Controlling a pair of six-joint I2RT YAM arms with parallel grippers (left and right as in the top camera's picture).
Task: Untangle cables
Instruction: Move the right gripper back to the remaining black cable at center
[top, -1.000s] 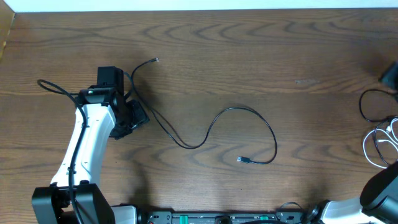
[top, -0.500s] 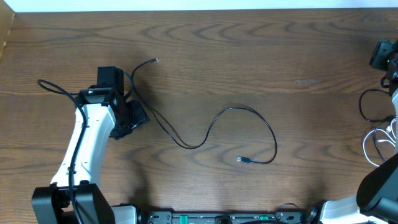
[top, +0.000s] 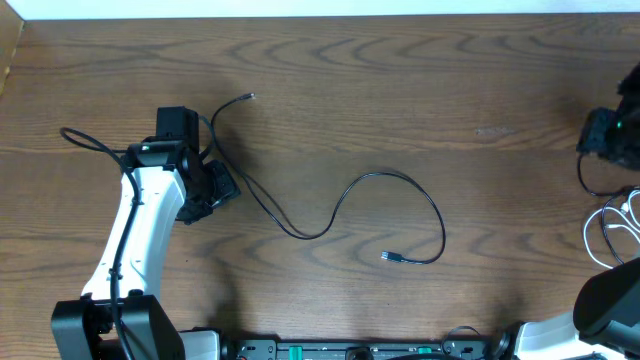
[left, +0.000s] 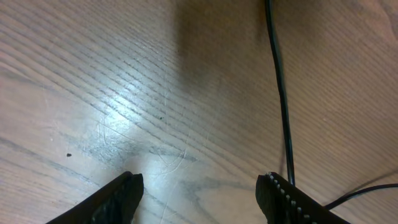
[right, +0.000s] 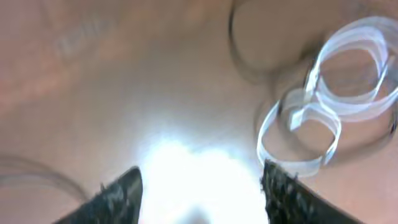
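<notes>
Thin black cable (top: 388, 175) snakes across the brown wooden surface (top: 400, 90) right of the released left hand (left: 199, 186); looped white cable (top: 586, 238) lies far right, by the released right hand (right: 200, 180).

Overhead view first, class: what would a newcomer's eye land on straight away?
A thin black cable snakes in loose curves across the middle of the brown wooden table. At the far right edge lie loops of a white cable. Toward the left, the left claw stands open above bare wood.
</notes>
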